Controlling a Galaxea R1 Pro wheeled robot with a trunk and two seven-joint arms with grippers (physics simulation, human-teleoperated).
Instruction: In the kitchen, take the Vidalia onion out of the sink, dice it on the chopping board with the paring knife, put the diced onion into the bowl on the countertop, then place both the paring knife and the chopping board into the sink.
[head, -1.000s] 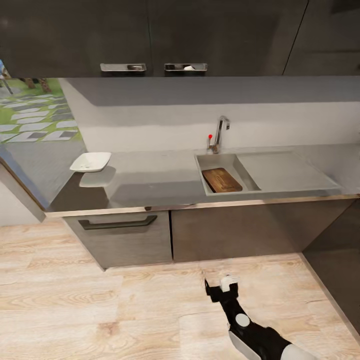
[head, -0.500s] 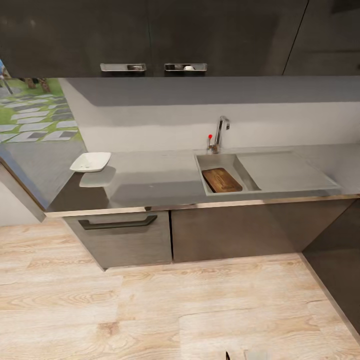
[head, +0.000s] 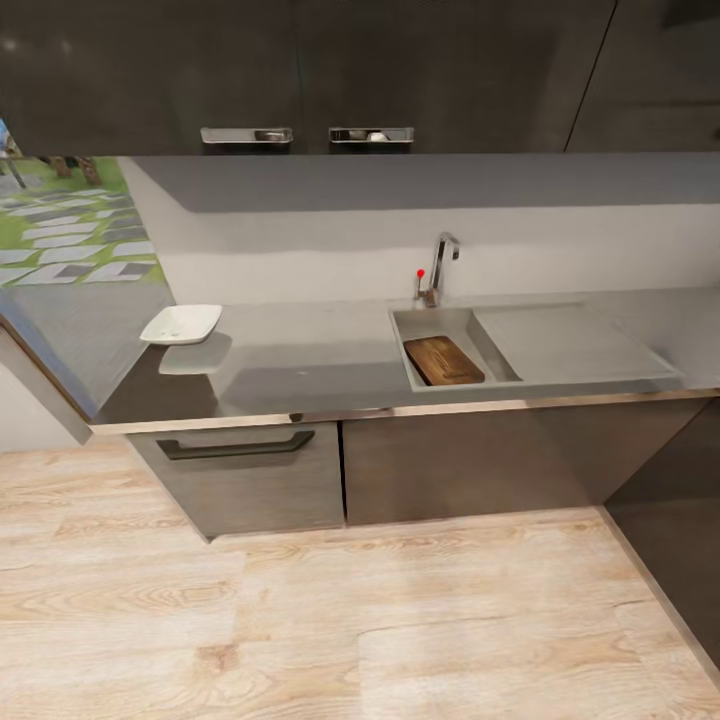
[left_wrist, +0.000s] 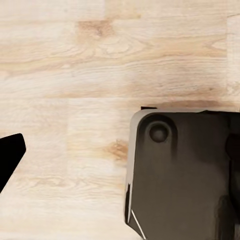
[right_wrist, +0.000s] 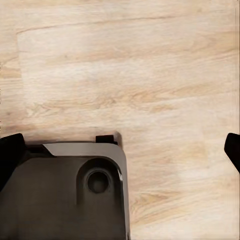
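Observation:
The chopping board (head: 444, 360) lies tilted inside the sink (head: 455, 322) basin, below the chrome faucet (head: 438, 265). On the grey countertop (head: 300, 360), far to the left, stands the white bowl (head: 181, 323); what it holds cannot be made out. The onion and the paring knife are out of view. My left gripper (left_wrist: 120, 155) and right gripper (right_wrist: 120, 150) both hang open over the wooden floor, well back from the counter, with nothing between their dark fingertips (right_wrist: 10, 155).
Dark upper cabinets (head: 300, 70) overhang the counter, and a drawer with a dark handle (head: 236, 446) sits under it. The flat drainboard (head: 560, 340) is right of the basin. My dark base (left_wrist: 185, 175) stands on light wood floor (head: 350, 620).
The right arm, seen at the bottom of the head view a second ago, has dropped out of that view. The counter, board and bowl have not moved.

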